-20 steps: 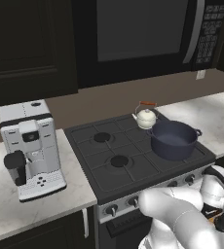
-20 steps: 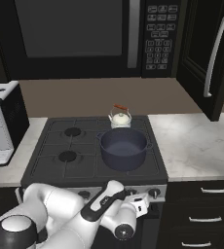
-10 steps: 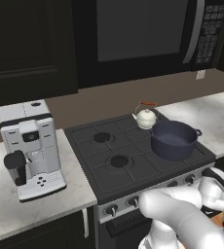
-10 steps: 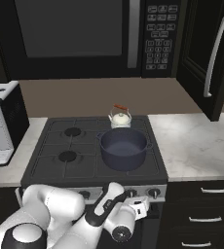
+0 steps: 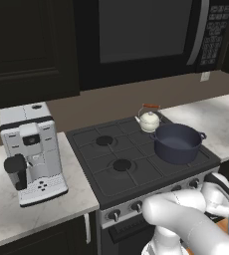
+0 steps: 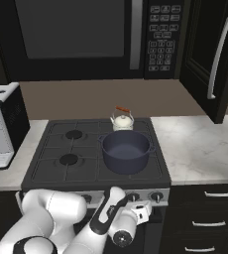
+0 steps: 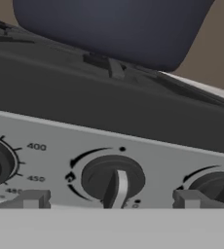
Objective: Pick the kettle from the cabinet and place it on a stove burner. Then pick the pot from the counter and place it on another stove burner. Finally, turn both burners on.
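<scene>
One kettle [image 5: 149, 119], one pot [image 5: 177, 142], four burners [image 5: 122, 165], one coffee machine [image 5: 32, 152], one microwave [image 6: 91, 37]

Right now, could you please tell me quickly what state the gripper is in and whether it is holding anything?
Gripper: open, holding nothing; its fingertips stand either side of a stove knob, below the pot.

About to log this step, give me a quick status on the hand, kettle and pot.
Hand open, fingers either side of a stove knob, not yet gripping. Kettle and pot both on right-hand burners. Nothing in the way.
</scene>
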